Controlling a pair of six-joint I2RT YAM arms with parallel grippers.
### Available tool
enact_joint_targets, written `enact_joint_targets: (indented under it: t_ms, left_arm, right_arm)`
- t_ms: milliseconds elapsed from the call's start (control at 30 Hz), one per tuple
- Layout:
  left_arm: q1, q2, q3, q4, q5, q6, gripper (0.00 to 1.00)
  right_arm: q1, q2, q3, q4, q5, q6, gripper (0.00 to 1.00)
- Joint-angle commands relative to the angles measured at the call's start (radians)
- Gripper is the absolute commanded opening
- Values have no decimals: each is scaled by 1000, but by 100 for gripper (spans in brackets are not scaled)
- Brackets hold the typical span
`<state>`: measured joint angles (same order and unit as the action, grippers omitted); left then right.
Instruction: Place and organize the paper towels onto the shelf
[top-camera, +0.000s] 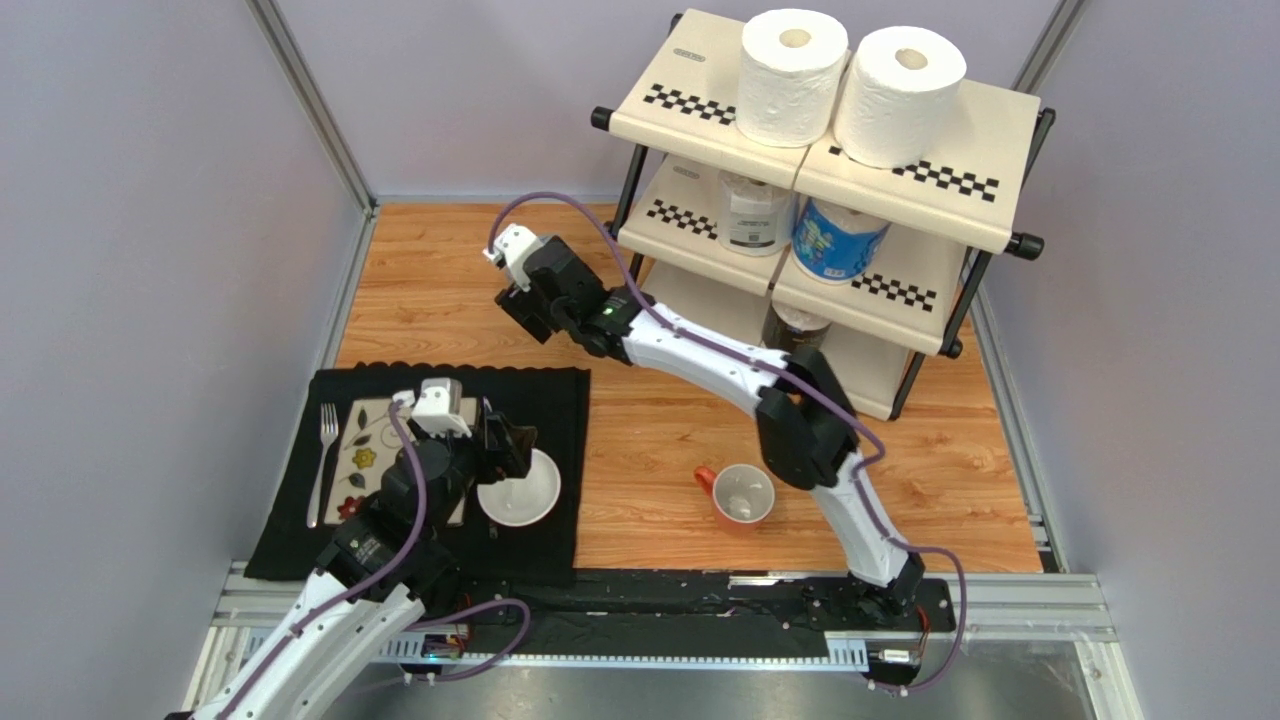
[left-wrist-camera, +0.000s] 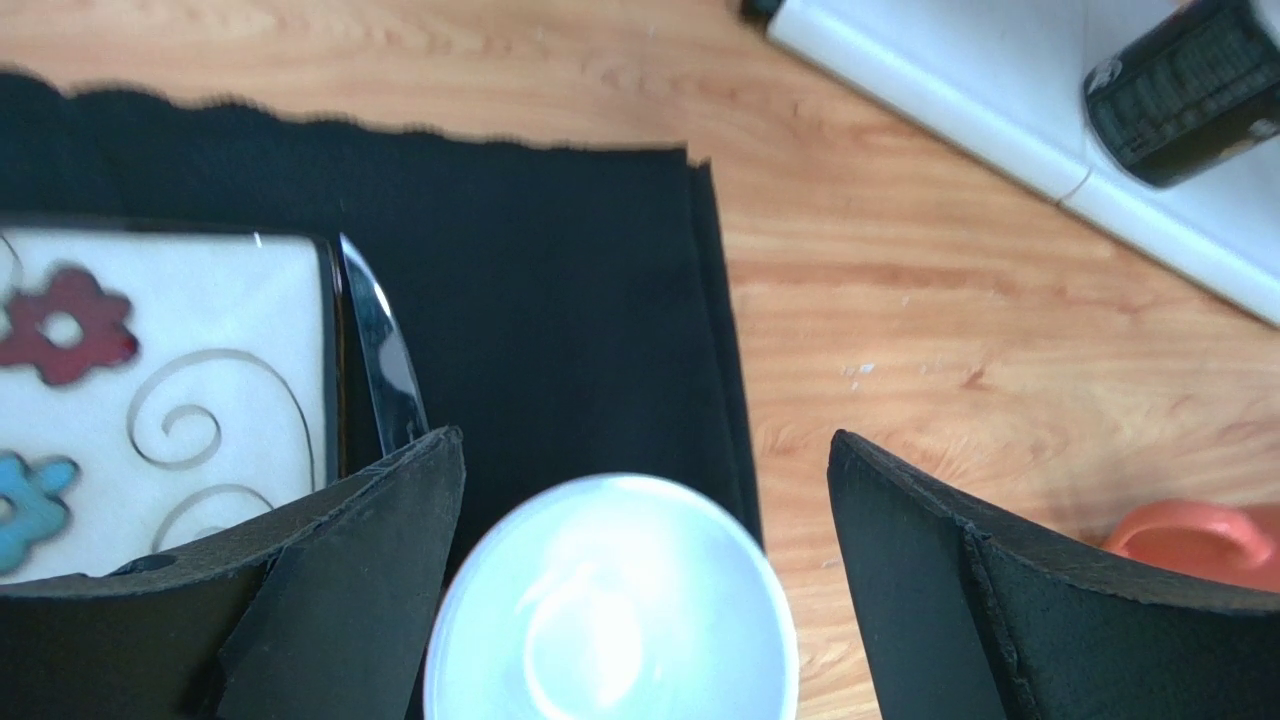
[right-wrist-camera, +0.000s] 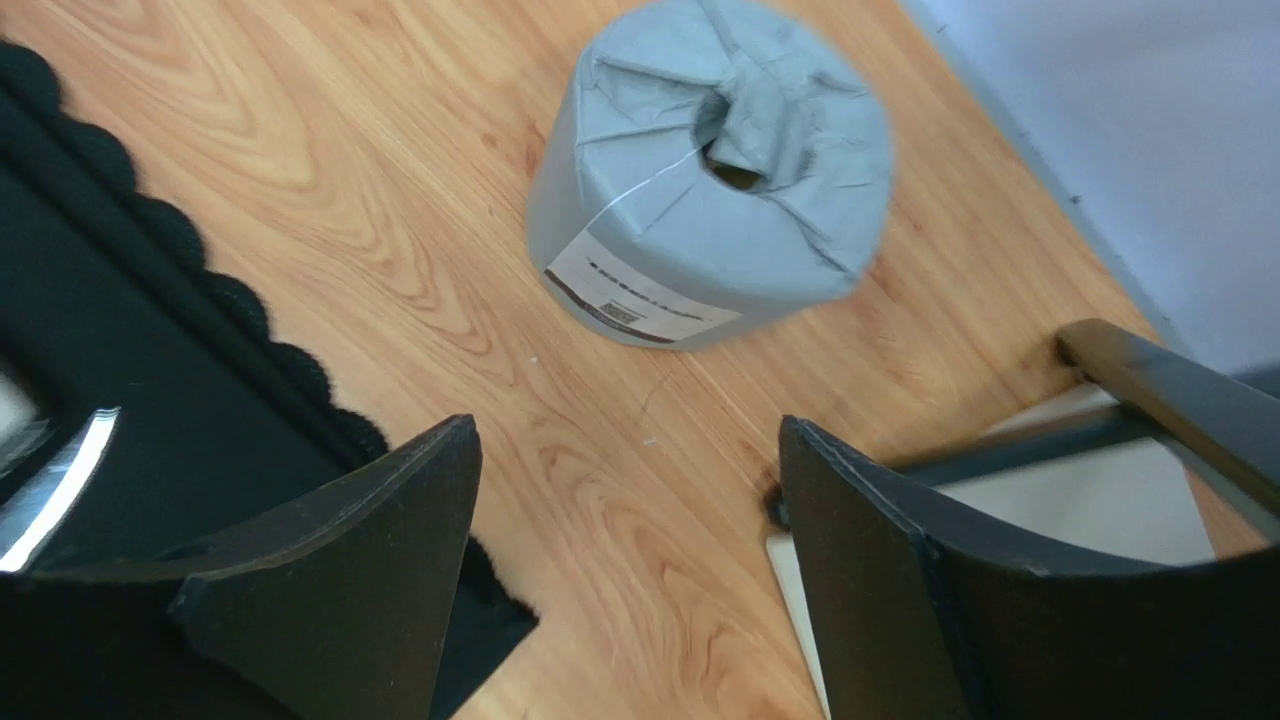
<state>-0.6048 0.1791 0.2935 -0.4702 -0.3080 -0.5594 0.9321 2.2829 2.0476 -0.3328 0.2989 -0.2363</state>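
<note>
Shelf (top-camera: 694, 78) sits upper right in top view. White roll (top-camera: 792, 68) + 2nd white roll (top-camera: 899, 93) on top tier, clear-white roll (top-camera: 754, 213) + blue roll (top-camera: 836, 240) on mid tier, black roll (top-camera: 796, 327) at bottom. Grey roll (right-wrist-camera: 714, 173) stands on wood, upper centre of R wrist view, apart from right gripper (right-wrist-camera: 624, 450), which is spread wide w/ nothing in it. Left gripper (left-wrist-camera: 646, 450) likewise spread + empty, above bowl (left-wrist-camera: 609, 600) at bottom centre.

L arm (top-camera: 353, 578) is folded low by its base, L gripper (left-wrist-camera: 646, 450) pointing nearly sideways, fingers spread wide. R arm (top-camera: 721, 368) reaches fwd & across to the left, R gripper (right-wrist-camera: 628, 428) tilted down, fingers likewise apart.
</note>
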Motion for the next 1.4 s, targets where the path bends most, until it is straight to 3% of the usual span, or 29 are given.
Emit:
enact_joint_targets:
  t_ms: [0, 133, 300, 400, 433, 467, 567, 833, 1000, 1367]
  left_arm:
    - [5, 89, 124, 105, -40, 78, 99]
    - [5, 172, 186, 172, -107, 128, 99]
    - [19, 387, 262, 347, -123, 202, 99]
    - [149, 563, 346, 431, 18, 196, 99]
    - [199, 606, 384, 456, 140, 150, 99]
    - [300, 693, 404, 475, 202, 123, 99]
    - [422, 872, 507, 568, 349, 56, 99]
    - [484, 1250, 806, 645, 530, 35, 99]
    - [487, 1424, 940, 582, 555, 58, 97]
    - [487, 1467, 849, 521, 399, 93, 95]
  right_arm:
    - [42, -434, -146, 57, 113, 126, 78]
    - [65, -715, -436, 66, 218, 224, 78]
    - [73, -1035, -797, 51, 279, 382, 78]
    - [79, -1203, -885, 0, 302, 432, 78]
    - [80, -1265, -923, -11, 305, 442, 78]
    - [80, -1298, -941, -21, 307, 445, 78]
    - [80, -1384, -989, -54, 316, 465, 79]
    - [80, -1482, -1043, -97, 321, 465, 79]
    - [80, -1519, -1073, -110, 335, 454, 79]
    - [80, -1524, -1101, -95, 336, 434, 79]
